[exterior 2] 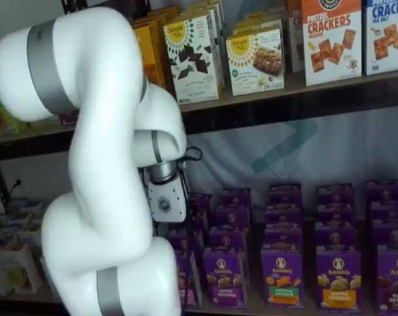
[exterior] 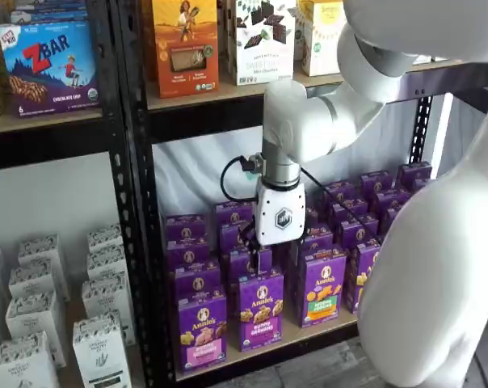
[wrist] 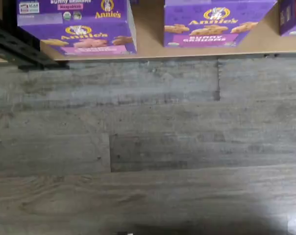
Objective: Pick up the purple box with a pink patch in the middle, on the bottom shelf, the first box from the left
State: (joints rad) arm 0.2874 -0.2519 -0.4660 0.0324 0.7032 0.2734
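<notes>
While your arm (exterior: 309, 121) bends down from the upper right, its white wrist hangs upright in front of the purple rows, and the end effector (exterior: 256, 257) sits low among the boxes; its fingers are apart. Your purple box (exterior: 201, 330) with the pink band stands at the front left of the bottom shelf (exterior: 309, 335), below and left of the wrist.

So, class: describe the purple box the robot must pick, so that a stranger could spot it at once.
Find the black metal rack and its bottom shelf of purple cartons. The purple box stands in the front row beside the rack's upright. It has a pink band across its lower front.
</notes>
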